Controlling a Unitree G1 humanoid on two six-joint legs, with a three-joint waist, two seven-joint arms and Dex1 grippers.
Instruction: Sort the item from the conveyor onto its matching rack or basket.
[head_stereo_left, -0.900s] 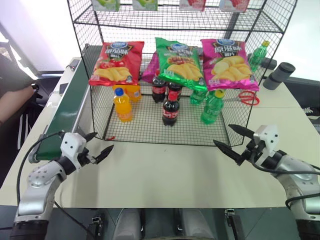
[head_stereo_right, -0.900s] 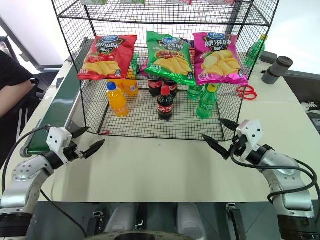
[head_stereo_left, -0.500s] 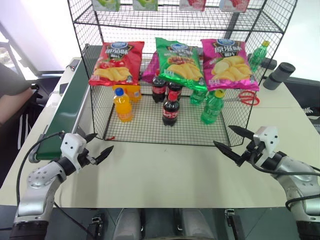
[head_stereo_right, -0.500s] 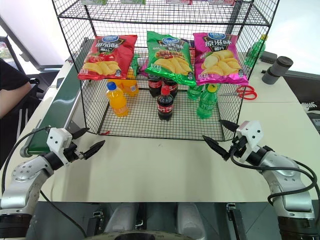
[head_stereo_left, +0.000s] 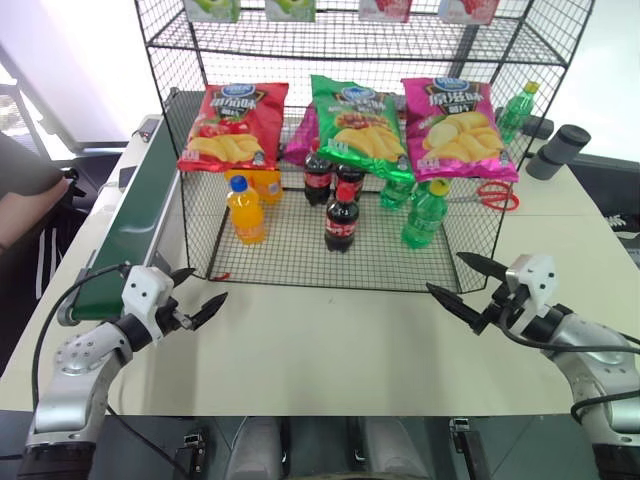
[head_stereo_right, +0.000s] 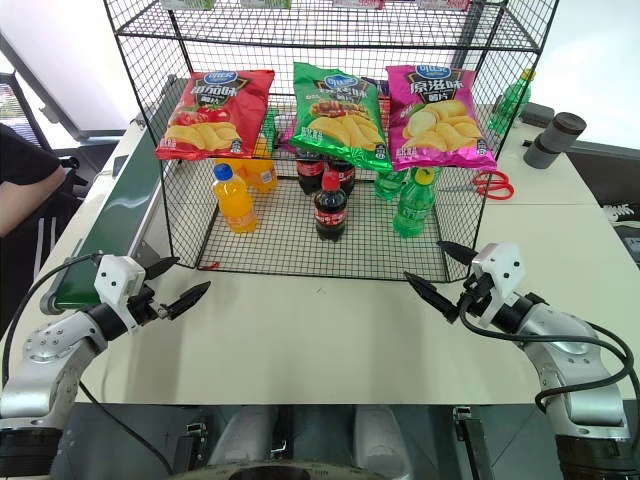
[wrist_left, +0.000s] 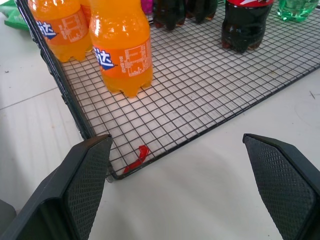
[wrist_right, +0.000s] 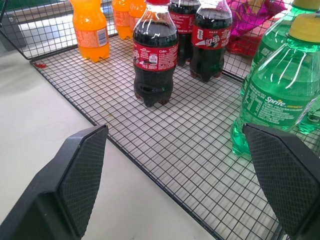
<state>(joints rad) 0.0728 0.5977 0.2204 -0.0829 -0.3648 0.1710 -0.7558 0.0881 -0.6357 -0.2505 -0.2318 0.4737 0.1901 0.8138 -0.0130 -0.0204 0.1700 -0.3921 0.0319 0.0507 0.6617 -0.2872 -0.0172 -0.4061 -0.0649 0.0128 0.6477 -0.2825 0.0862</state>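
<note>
While both grippers hover wide apart and empty, the cola bottle (head_stereo_left: 341, 222) stands upright on the rack (head_stereo_left: 300, 262) floor, far of them and midway; the right gripper (head_stereo_left: 462, 283) looks slightly nearer than the left gripper (head_stereo_left: 198, 291); conveyor (head_stereo_left: 135, 218) far left.

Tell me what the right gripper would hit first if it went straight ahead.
Probably the nearest dark cola bottle with the red label, standing on the black wire rack's mesh floor; the open right gripper points toward it.
</note>
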